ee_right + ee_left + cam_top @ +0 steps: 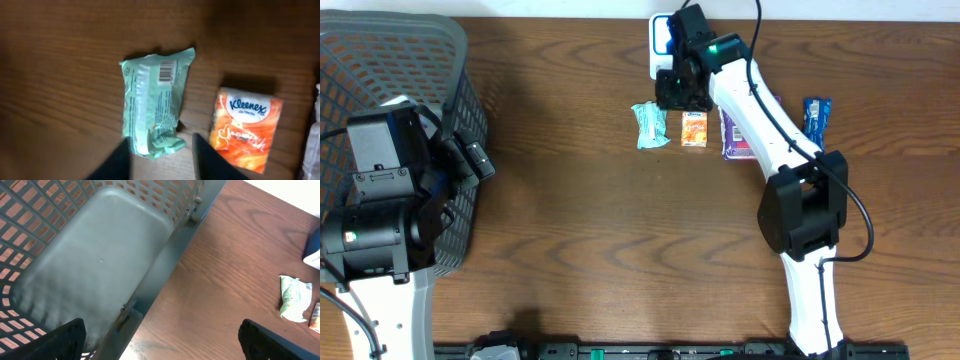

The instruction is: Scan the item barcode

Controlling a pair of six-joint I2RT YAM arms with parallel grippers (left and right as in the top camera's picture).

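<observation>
Lying lengthwise ahead of right pincer: green packet, barcode up; fingers still well above it, no grip yet; left pincer wide open, empty, well apart.

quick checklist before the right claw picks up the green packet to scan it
1. green packet lies with its barcode face up: ok
2. right claw straddles the packet's near end: not yet
3. firm grip on the packet: not yet
4. Kleenex pack lies apart from the packet: ok
5. left claw is open at the basket, away from the items: ok
</observation>
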